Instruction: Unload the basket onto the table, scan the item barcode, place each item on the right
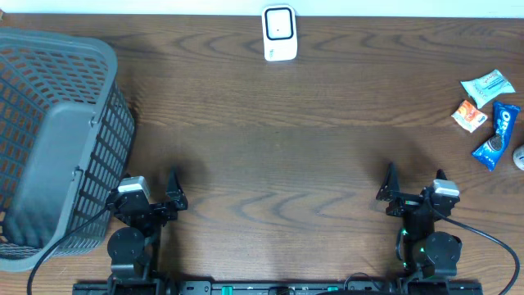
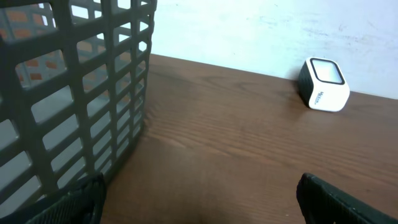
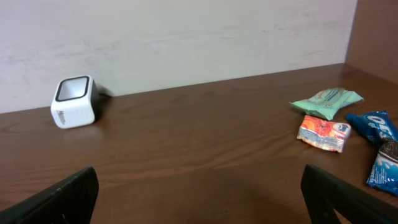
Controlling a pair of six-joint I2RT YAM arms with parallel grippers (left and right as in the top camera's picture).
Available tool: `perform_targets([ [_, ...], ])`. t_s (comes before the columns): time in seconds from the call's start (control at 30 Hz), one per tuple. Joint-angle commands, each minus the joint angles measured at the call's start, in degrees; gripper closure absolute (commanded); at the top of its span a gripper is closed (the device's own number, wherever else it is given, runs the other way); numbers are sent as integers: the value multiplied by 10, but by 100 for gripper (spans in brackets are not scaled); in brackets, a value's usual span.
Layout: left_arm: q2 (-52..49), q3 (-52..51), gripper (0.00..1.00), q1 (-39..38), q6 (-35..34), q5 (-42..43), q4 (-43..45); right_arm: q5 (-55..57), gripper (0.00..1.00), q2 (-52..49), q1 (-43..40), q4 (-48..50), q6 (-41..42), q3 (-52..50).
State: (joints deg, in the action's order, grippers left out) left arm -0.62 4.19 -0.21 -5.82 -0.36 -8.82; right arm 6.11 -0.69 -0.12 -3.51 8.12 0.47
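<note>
Low over the table (image 1: 278, 156), left pincer (image 2: 200, 200) and right pincer (image 3: 200, 194) — both apart, empty.

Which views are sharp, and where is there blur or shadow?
Overhead: sharp, evenly lit, only soft shadows on the table. Left wrist: the near basket looks slightly soft, the scanner clear. Right wrist: packets clear, their small print unreadable.

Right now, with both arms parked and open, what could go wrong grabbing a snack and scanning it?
1. The orange packet lies close between the green packet and blue packet; the right gripper may catch or push a neighbour.
2. No barcode shows on any packet, so the wrong face may meet the scanner.
3. The scanner sits far back by the wall: a long reach.
</note>
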Motion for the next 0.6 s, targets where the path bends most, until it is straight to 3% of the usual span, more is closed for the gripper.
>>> perform_targets([
  [0.0,5,-17,2,-2,22,2,-3,7,1,4,4,-1,6,-2],
  [0.57,5,-17,2,-2,39,12,-1,7,1,4,4,-1,6,-2],
])
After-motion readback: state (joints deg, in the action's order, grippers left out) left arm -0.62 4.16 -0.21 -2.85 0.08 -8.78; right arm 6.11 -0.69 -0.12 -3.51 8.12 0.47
